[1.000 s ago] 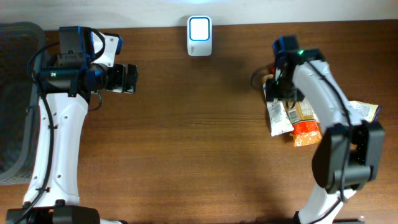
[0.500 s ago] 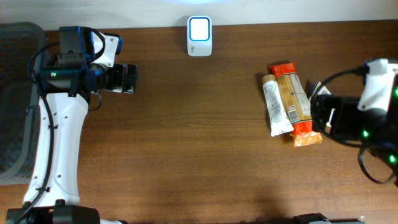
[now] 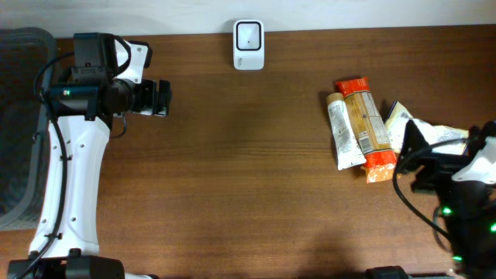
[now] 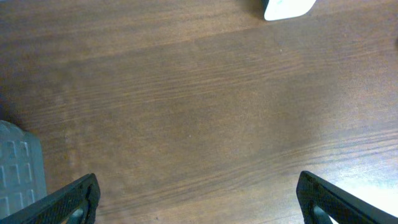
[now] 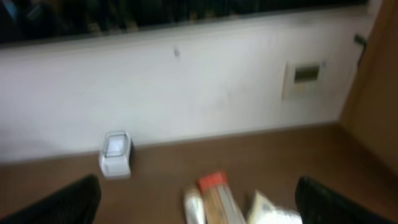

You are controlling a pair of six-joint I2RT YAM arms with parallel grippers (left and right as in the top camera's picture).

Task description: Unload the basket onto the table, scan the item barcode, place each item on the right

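Grey mesh basket (image 3: 12, 116) at wooden table (image 3: 248, 194) left edge; small panel (image 5: 305, 79) on white wall (image 5: 186, 93).

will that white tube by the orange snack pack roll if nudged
The white squeeze tube probably rolls little: its wider flat end and the orange-ended snack packet lying alongside it should block it. Its soft-looking wall may dent under a pinch.

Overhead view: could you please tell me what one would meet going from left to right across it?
Grey basket → left gripper → white scanner → white tube → orange-ended packet.
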